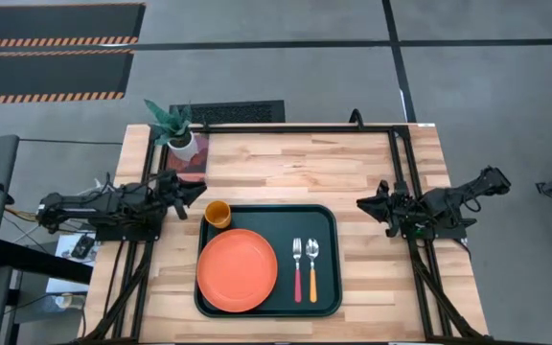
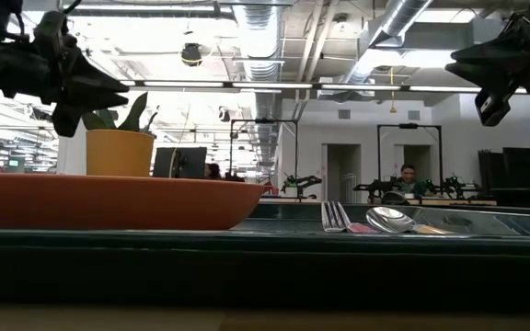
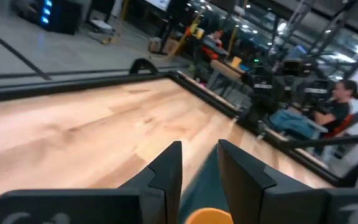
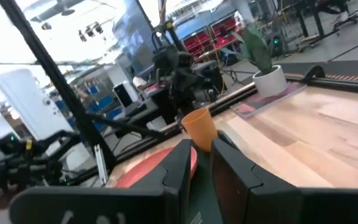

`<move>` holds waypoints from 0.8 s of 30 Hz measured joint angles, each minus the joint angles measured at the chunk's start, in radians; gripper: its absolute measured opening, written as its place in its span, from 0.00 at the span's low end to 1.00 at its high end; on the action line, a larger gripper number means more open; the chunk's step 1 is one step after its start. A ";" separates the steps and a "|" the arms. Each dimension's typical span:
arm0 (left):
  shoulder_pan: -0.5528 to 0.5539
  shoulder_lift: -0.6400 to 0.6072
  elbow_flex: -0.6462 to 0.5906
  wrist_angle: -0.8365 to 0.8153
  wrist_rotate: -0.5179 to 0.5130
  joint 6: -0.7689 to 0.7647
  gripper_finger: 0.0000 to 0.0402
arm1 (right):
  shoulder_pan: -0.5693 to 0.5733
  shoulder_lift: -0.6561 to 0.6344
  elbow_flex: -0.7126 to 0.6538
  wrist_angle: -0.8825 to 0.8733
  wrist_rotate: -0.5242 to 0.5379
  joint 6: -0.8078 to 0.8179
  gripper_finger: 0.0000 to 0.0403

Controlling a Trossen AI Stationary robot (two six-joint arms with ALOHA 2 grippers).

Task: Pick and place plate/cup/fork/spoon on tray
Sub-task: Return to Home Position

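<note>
The dark tray (image 1: 329,218) lies mid-table. On it rest the orange plate (image 1: 237,271) at the left, the orange-yellow cup (image 1: 218,214) upright in the far left corner, and the red-handled fork (image 1: 297,270) and orange-handled spoon (image 1: 312,268) side by side at the right. My left gripper (image 1: 197,192) hovers above the table just left of the cup, empty, with a narrow gap between its fingers (image 3: 199,152). My right gripper (image 1: 362,203) hovers right of the tray, pointing at it, empty, also with a narrow gap (image 4: 201,149).
A white pot with a green plant (image 1: 182,142) stands on a pink mat (image 1: 192,165) at the far left corner, just behind my left arm. Bare wood lies beyond the tray and to its right. A person sits beyond the table (image 2: 407,176).
</note>
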 joint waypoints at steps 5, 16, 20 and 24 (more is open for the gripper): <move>0.000 -0.001 0.000 0.003 -0.050 0.006 0.22 | 0.000 0.000 0.000 -0.001 0.029 -0.001 0.22; 0.000 -0.001 0.000 -0.001 -0.042 -0.036 0.22 | 0.000 0.000 -0.001 -0.020 0.053 -0.003 0.22; 0.000 -0.001 0.000 -0.001 -0.042 -0.010 0.22 | 0.000 0.000 -0.001 -0.021 0.053 -0.003 0.22; 0.000 -0.001 0.000 -0.002 -0.042 -0.017 0.22 | 0.000 0.000 -0.002 -0.023 0.053 -0.003 0.22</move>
